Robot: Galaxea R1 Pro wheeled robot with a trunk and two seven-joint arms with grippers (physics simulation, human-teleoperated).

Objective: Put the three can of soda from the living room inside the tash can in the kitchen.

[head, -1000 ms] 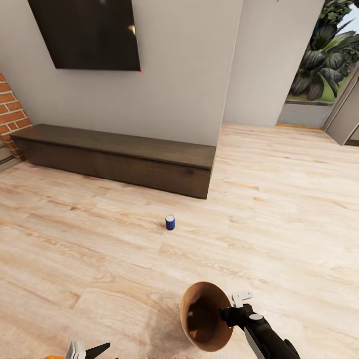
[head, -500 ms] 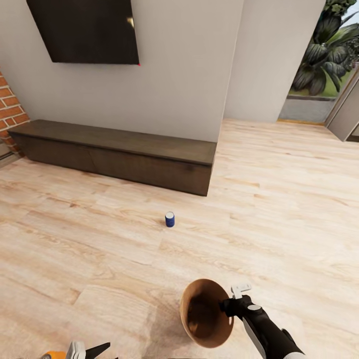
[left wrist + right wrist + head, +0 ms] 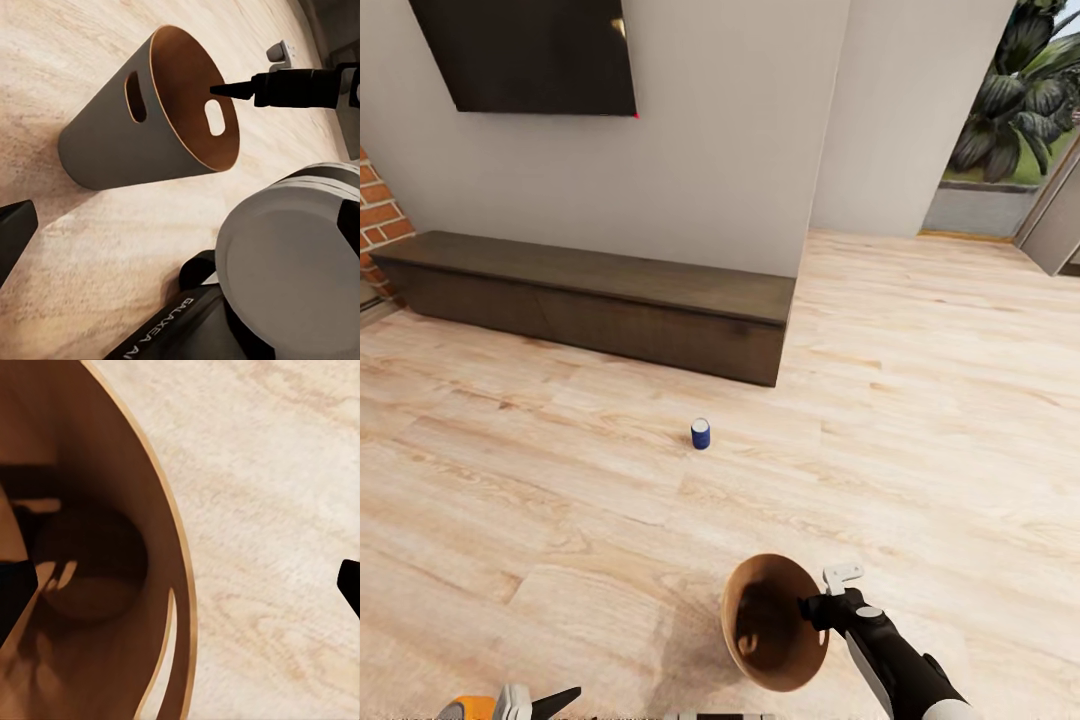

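A dark blue can of soda [image 3: 701, 433] with a silvery top stands upright on the light wood floor, in front of the low cabinet. Nearer to me, the brown tash can [image 3: 772, 622] stands on the floor with its mouth toward my head. My right gripper [image 3: 825, 592] is open around its rim, one black finger [image 3: 234, 90] inside the wall. The right wrist view looks down into the tash can [image 3: 97, 585]. My left gripper [image 3: 545, 698] is open at the view's bottom edge with nothing between its fingers. An orange shape [image 3: 470, 708] shows beside it; I cannot tell what it is.
A long low dark-wood cabinet [image 3: 610, 305] runs along the wall under a black television [image 3: 530, 55]. Red brick [image 3: 375, 220] shows at the far left. A wall corner [image 3: 825, 200] juts out, with an opening to plants [image 3: 1010, 100] at the right. My own base [image 3: 292, 270] is close beside the tash can [image 3: 150, 127].
The whole view has shifted, so the cabinet, television and blue can sit slightly higher in the picture. My right gripper and the tash can also show a little higher; the left gripper has not moved.
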